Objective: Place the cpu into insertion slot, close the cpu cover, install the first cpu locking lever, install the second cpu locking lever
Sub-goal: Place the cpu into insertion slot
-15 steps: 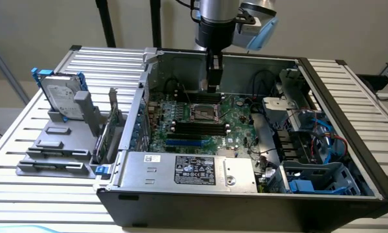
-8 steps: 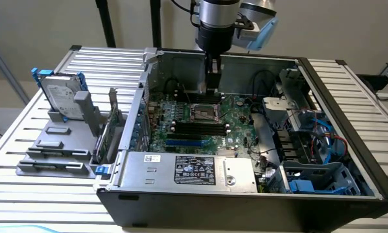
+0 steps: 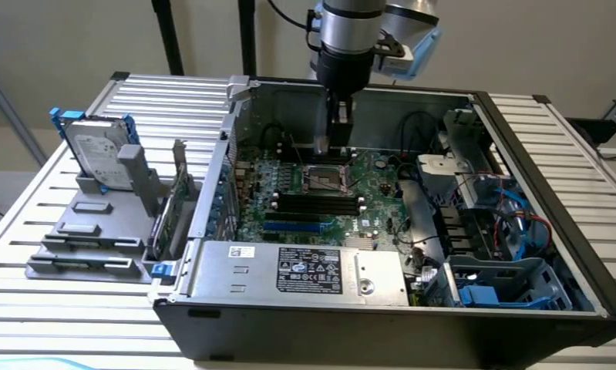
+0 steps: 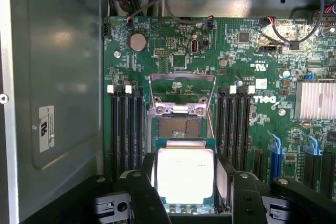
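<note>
Pincer (image 4: 186, 178) clamped on cpu (image 4: 185, 174), gripping opposite edges. Cpu judged light, stiff, thin, fragile; edge hold suited it. Insertion slot (image 4: 179, 128) lay open just ahead of pincer, cpu cover (image 4: 182, 76) raised behind.

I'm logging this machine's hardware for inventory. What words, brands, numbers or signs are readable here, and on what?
"DELL": white letters on the green motherboard.
White sticker on the grey metal case wall: too blurred to read.
Black-and-white label on the silvery power supply box: too small to read.
White label on the grey hard drive: too small to read.
Pale square cpu: washed out, nothing readable.
</note>
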`<state>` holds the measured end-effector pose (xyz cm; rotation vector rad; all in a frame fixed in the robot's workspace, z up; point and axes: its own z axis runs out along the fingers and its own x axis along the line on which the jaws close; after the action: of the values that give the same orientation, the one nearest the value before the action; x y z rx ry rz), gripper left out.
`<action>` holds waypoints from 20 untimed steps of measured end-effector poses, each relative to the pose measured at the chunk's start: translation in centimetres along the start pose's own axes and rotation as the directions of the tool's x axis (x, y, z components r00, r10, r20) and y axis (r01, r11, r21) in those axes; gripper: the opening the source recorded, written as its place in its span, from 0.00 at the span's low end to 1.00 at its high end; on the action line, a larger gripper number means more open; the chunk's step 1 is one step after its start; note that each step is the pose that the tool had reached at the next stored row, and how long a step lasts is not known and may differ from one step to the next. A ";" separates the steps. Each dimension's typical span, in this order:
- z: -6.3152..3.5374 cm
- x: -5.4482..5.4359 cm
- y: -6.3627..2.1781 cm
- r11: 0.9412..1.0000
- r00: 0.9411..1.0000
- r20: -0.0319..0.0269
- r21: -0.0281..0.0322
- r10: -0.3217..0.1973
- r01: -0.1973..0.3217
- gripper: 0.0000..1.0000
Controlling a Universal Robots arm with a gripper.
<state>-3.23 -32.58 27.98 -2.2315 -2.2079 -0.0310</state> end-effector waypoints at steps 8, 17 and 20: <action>1.18 0.0 0.33 1.000 1.000 0.000 0.011 -0.007 0.007 0.55; 2.56 0.0 0.34 0.999 1.000 -0.004 0.011 -0.030 0.030 0.55; 2.99 0.0 0.33 0.999 0.999 -0.007 0.011 -0.036 0.036 0.55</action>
<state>-2.86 -32.58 24.99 -2.1824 -2.2388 -0.0264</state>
